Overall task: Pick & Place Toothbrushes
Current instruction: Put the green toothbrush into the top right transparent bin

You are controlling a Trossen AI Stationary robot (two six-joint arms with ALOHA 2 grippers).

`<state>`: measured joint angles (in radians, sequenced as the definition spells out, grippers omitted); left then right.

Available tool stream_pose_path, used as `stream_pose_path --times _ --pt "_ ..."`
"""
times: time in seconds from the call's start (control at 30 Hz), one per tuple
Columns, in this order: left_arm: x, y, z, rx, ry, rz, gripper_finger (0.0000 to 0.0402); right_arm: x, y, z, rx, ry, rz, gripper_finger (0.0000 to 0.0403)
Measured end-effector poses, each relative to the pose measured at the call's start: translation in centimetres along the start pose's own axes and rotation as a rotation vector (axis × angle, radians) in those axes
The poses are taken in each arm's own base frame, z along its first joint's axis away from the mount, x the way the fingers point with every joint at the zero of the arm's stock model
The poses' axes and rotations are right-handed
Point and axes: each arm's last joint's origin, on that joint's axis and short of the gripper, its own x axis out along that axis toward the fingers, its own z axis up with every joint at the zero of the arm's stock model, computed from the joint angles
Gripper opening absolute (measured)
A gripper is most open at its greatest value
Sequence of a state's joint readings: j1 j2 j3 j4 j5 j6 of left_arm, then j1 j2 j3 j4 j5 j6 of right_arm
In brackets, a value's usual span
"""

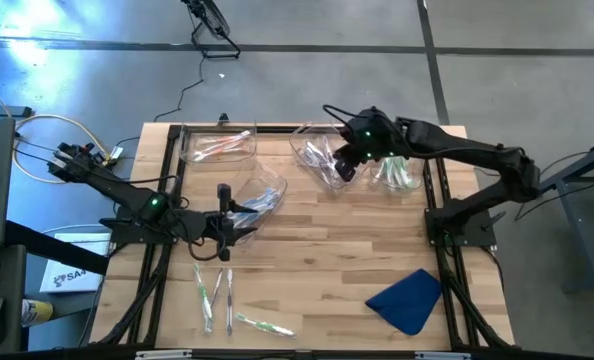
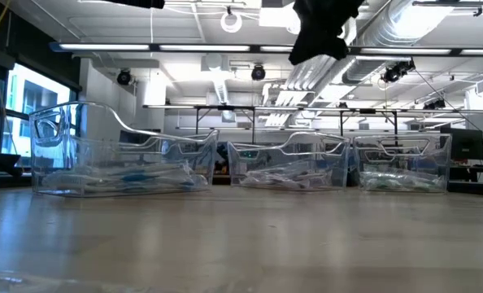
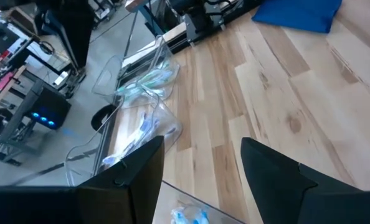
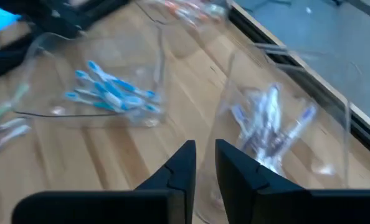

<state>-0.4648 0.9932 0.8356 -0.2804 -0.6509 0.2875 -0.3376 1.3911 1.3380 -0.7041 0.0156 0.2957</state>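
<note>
The loose toothbrushes, slim whitish sticks with green accents, lie scattered on the bare wooden tabletop near the front edge. In the high view they sit at about six o'clock from the left gripper, and they are well apart from the right gripper, which is across the table at about one o'clock from them. The left arm is clearly the nearer one.

Most of the loose brushes have their long axes running roughly twelve to six o'clock; one at the front lies nearer to ten to four. A claw coming down on them would probably need its fingers set across that line.

The left gripper hangs beside the clear plastic bin holding blue-accented brushes, its jaws standing apart with nothing between them, as its own wrist view shows.

The right gripper is poised over the clear bin of purple-tinted brushes at the back of the table. Its fingers are close together with only a narrow gap, and I see nothing pinched there.

A blue cloth lies at about three o'clock from the loose brushes, clear of them.
</note>
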Motion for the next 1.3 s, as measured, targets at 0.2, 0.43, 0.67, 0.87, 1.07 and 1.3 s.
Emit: stream_pose_path --times 0.2,0.43,0.67,0.87,1.07,1.3 --pt "0.0 0.0 0.0 -0.032 -0.001 -0.009 0.0207 0.1 1.1 0.2 -0.037 -0.037 0.043 0.0050" --pt "0.0 0.2 0.0 -0.065 0.013 0.052 0.0207 1.0 2.8 -1.6 -0.074 -0.013 0.133 0.0031" --pt "0.0 0.3 -0.1 -0.048 0.034 0.121 0.0207 3.5 5.1 -6.3 -0.136 -0.188 0.297 0.0011" --pt "0.0 0.2 -0.6 -0.007 0.078 0.102 0.0207 5.3 7.1 -11.2 -0.119 -0.400 0.504 0.0009" --pt "-0.1 0.1 -1.2 -0.003 0.122 0.089 0.0207 5.5 7.8 -15.3 -0.094 -0.417 0.508 0.0009" --pt "-0.1 -0.4 -1.2 -0.028 0.102 -0.066 0.0207 5.6 8.1 -17.5 -0.102 -0.387 0.452 0.0009"
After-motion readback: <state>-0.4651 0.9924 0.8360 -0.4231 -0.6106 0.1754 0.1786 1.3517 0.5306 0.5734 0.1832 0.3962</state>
